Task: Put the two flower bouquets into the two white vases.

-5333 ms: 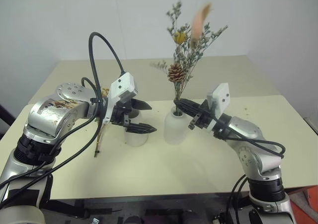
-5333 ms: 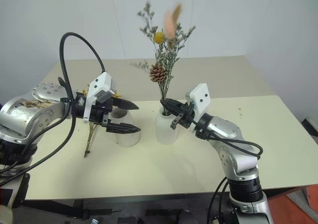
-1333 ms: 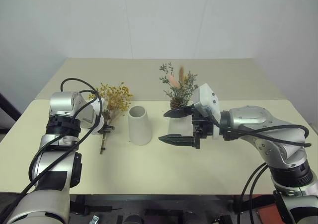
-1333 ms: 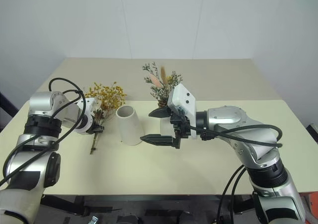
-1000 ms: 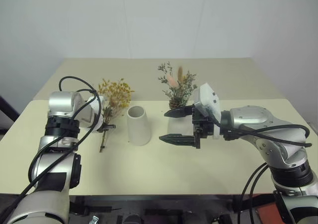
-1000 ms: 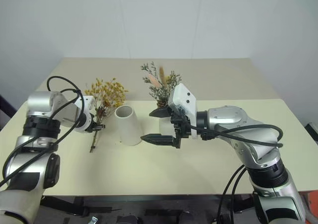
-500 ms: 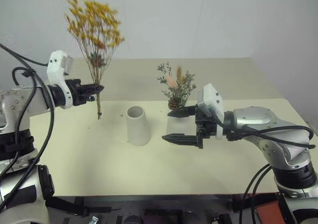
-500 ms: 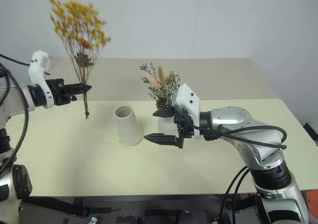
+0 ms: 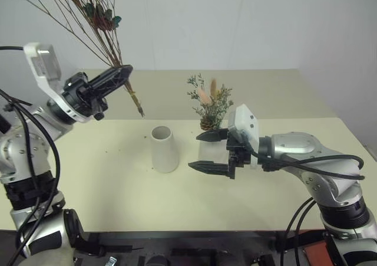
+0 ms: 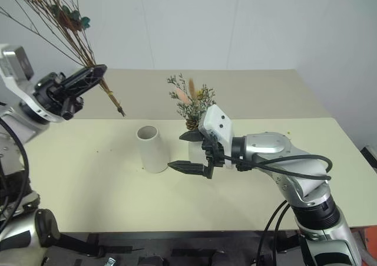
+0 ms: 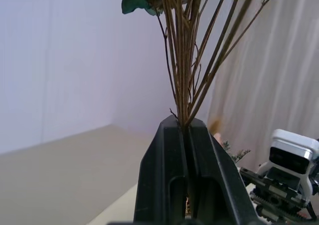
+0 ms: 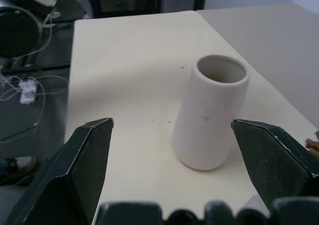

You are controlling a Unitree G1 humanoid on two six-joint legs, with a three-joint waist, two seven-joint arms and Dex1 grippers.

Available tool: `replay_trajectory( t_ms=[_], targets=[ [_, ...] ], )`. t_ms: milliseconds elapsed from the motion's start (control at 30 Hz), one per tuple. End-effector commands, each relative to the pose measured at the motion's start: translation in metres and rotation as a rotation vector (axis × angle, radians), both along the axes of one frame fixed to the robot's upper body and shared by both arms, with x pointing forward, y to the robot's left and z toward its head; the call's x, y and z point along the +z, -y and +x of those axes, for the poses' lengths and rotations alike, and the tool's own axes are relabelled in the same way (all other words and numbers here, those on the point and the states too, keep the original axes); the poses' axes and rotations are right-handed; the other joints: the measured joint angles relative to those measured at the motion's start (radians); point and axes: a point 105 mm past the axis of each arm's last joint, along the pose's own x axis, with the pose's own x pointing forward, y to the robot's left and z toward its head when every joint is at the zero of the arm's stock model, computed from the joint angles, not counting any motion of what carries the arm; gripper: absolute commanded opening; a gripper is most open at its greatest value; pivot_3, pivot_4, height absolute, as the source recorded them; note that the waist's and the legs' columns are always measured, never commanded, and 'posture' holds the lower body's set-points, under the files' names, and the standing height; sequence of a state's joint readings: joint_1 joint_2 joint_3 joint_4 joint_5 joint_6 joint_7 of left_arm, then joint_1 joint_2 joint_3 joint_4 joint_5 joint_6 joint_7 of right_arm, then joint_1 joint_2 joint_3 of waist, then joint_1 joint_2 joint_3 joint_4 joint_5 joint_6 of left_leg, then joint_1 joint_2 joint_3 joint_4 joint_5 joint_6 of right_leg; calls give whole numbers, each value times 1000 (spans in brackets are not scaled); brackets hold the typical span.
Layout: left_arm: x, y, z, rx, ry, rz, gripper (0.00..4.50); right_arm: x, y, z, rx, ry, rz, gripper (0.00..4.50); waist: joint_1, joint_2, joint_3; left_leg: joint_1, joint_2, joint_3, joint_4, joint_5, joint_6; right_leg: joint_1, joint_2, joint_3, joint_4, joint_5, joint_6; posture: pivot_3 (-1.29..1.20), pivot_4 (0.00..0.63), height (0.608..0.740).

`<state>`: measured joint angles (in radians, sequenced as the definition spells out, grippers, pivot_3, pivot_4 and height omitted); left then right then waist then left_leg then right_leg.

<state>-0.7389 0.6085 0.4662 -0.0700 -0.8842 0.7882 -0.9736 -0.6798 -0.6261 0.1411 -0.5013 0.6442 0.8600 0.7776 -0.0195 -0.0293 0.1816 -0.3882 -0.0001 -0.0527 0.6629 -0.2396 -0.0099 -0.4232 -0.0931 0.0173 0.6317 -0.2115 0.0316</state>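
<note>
My left gripper [image 9: 123, 72] is raised at the upper left, shut on the thin brown stems of the yellow-orange bouquet [image 9: 88, 24]. The bunch is tilted, and its cut ends [image 9: 139, 112] hang above and left of the cone vase [image 9: 164, 149]. In the left wrist view the fingers [image 11: 164, 155] pinch the stems [image 11: 185, 85]. The cone vase stands upright with nothing in it. My right gripper [image 9: 195, 151] stands open just right of it, in front of the rounded vase [image 9: 207, 151], which holds the grey-green bouquet [image 9: 210, 104]. The right wrist view frames the cone vase [image 12: 209, 112] between its fingers.
The cream table [image 9: 118, 189] carries a few small crumbs near the cone vase. A second table [image 9: 271, 92] adjoins it at the back, against a white wall. The front edge runs behind the lower parts of both arms.
My left gripper has lifted the yellow-orange bouquet off the table, swung it up and tilted it so the stem ends point toward the cone vase. The right gripper has opened and moved sideways.
</note>
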Motion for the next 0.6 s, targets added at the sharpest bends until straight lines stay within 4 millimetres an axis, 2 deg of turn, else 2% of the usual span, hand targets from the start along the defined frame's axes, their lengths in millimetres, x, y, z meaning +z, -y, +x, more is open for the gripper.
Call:
replay_trajectory(
  t_ms=[33,300,600],
  targets=[
    [2,7,0,-2,54,38,22,14,-3,2,-45,60,31,4500,0,0,0,0,0,0,0,0,0,0,0,0,0,0,0,0,150,740],
    [-19,24,11,-8,57,81,22,15,-4,0,-75,60,39,4500,1,0,0,0,0,0,0,0,0,0,0,0,0,0,0,0,150,740],
    [-43,30,23,26,22,93,22,15,-2,-4,-78,58,37,4500,0,0,0,0,0,0,0,0,0,0,0,0,0,0,0,0,150,740]
  ],
)
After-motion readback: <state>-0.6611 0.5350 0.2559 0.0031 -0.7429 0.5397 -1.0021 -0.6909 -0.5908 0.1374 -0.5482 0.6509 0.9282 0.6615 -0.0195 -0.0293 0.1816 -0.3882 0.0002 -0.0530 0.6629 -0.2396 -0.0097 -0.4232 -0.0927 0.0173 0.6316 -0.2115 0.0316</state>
